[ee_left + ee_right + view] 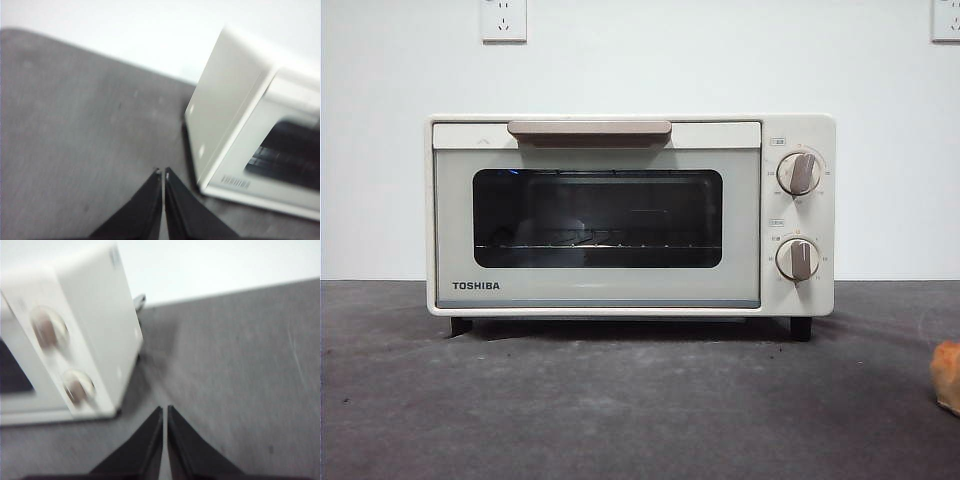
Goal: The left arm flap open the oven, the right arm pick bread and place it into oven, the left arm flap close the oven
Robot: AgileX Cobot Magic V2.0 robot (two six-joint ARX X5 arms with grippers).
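The cream-white TOSHIBA oven stands in the middle of the dark table with its glass door shut and its beige handle at the top. The orange-tan bread shows only as a sliver at the right edge of the front view. My left gripper is shut and empty, above the table beside the oven's left side. My right gripper is shut and empty, above the table beside the oven's knob side. Neither arm shows in the front view.
The oven has two round knobs on its right panel. A wire rack shows through the window. A white wall with two sockets stands behind. Grey table surface spreads before the oven.
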